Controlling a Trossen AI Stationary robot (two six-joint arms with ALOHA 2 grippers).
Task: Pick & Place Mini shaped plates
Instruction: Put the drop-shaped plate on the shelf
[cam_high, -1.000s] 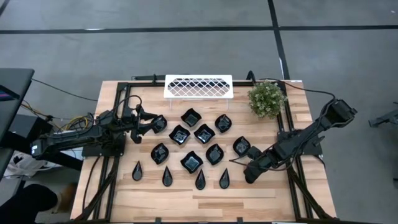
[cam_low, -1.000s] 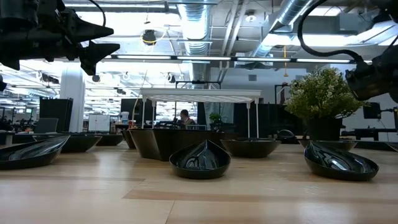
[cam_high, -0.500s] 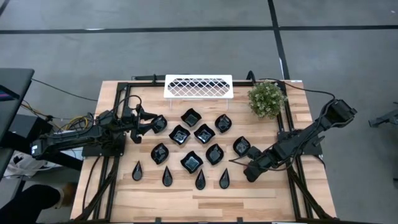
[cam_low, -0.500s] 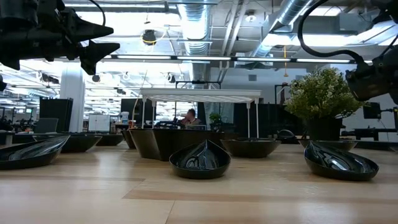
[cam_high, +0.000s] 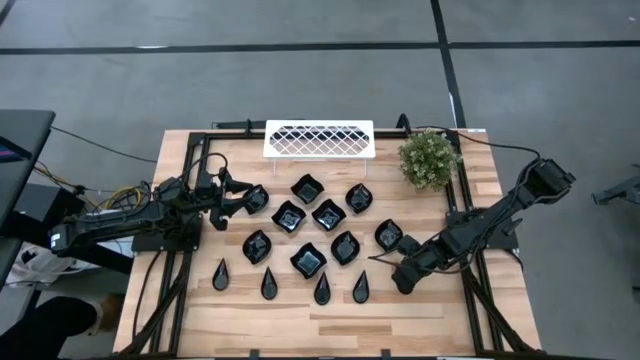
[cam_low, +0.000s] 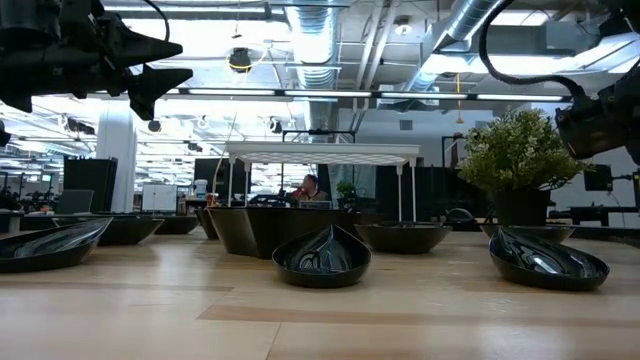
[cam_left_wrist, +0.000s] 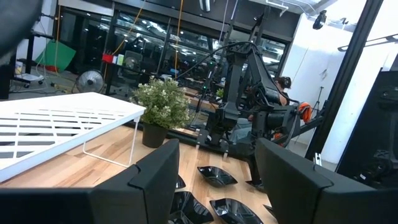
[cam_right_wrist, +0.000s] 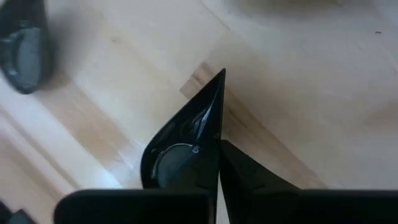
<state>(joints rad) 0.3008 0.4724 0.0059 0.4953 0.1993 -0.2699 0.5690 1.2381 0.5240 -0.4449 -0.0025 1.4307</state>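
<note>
1. From overhead, my right claw is low at the right front of the counter, just beside the rightmost slim teardrop plate. My left claw waits at the left, by the leftmost leaf plate. The rest of the mini shaped plates lie in loose rows mid-counter, in front of the white lattice tray and the potted plant.

2. At counter level, a teardrop plate sits nearest, another dish to its right. Both arms hang above; my left claw's fingers stand apart with nothing between them.

3. Past my left wrist, the fingers are spread wide and bare, aimed across the counter toward the plant and my other arm.

4. Past my right wrist, the jaws have come together. A glossy teardrop plate lies right along one finger, its tip pointing away over the bare wood. Whether its rim is pinched I cannot tell.

5. My judgement: this is the pick step on that teardrop. Next calls for a slow lift to test the hold, then carrying it toward the placing spot.
</note>
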